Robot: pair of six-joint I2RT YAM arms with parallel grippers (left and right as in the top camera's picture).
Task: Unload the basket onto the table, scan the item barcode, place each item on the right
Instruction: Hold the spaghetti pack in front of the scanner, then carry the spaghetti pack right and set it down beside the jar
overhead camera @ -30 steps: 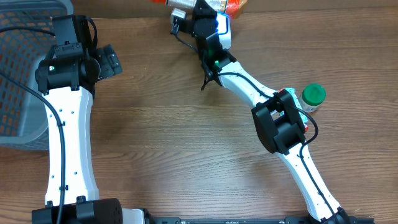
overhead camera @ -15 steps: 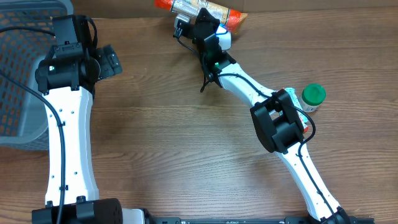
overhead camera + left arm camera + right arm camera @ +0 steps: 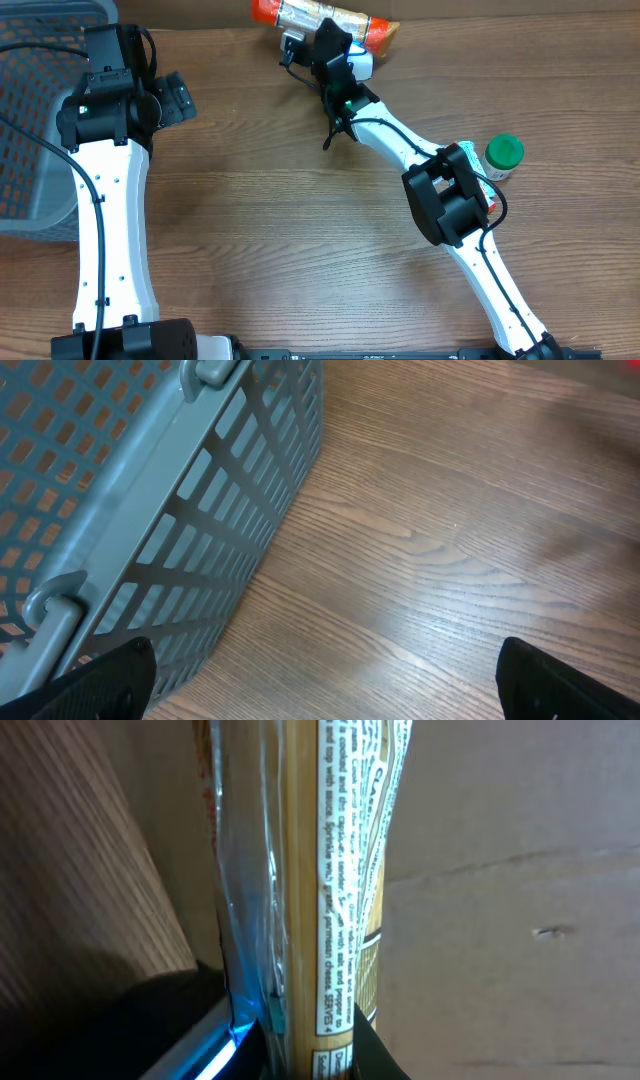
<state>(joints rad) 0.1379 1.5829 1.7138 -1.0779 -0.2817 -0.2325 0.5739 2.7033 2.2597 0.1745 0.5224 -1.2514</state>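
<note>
The item is a long clear packet of pasta with orange ends (image 3: 300,14), lying across the far edge of the table in the overhead view. My right gripper (image 3: 327,36) is shut on its middle. In the right wrist view the packet (image 3: 325,870) stands between the two black fingers (image 3: 375,1055), its printed label facing the camera; my right gripper (image 3: 315,1045) pinches its middle. No barcode shows. My left gripper (image 3: 176,98) hovers by the basket, and in the left wrist view the left gripper (image 3: 335,680) is open over bare wood.
A grey mesh basket (image 3: 30,120) fills the far left corner, and its wall (image 3: 150,490) is close to my left fingers. A white bottle with a green cap (image 3: 503,157) stands at the right. A black part with a blue glow (image 3: 215,1025) sits beside the packet. Brown cardboard (image 3: 500,920) lies behind.
My right gripper has brought the packet a little nearer from the far edge, so more of it shows. The left arm has not moved.
</note>
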